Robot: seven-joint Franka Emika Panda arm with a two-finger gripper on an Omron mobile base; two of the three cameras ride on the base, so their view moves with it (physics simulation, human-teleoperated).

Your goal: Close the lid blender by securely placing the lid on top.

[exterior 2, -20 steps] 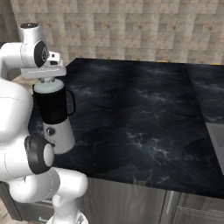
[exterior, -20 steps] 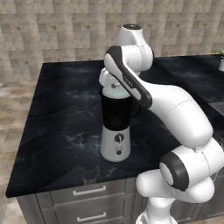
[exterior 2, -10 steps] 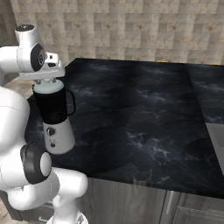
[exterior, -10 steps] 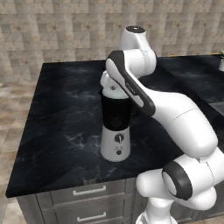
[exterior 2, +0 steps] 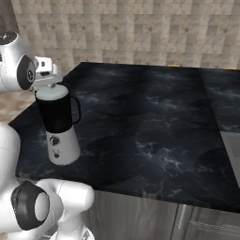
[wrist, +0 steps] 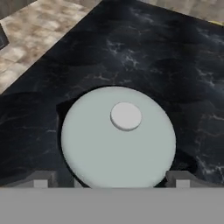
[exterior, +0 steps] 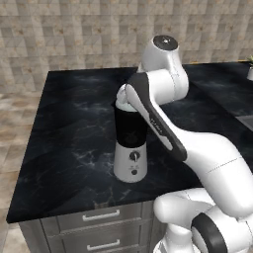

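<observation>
The blender point(exterior: 130, 148) stands near the counter's front edge, its dark jar point(exterior 2: 56, 115) on a silver-white base with a black dial. The pale grey lid point(wrist: 118, 142) lies flat across the jar's mouth, its small knob point(wrist: 126, 116) at the centre and a thin dark rim showing around it. The lid point(exterior 2: 51, 91) also shows as a pale cap on the jar. My gripper point(wrist: 111, 180) hangs open just above the lid, its two fingertips point(wrist: 41, 179) spread wider than the disc and holding nothing. In the left base view my arm hides most of the lid.
The black marble counter point(exterior 2: 150, 117) stretches wide to the right of the blender. Drawers point(exterior: 101, 216) run below its front edge. A sink edge point(exterior 2: 232, 150) lies at the far right. Tiled floor point(wrist: 39, 26) lies beyond the counter's left end.
The hand has drawn back slightly from the knob of the lid, which stays on the jar. The upper arm has swung a little to the right.
</observation>
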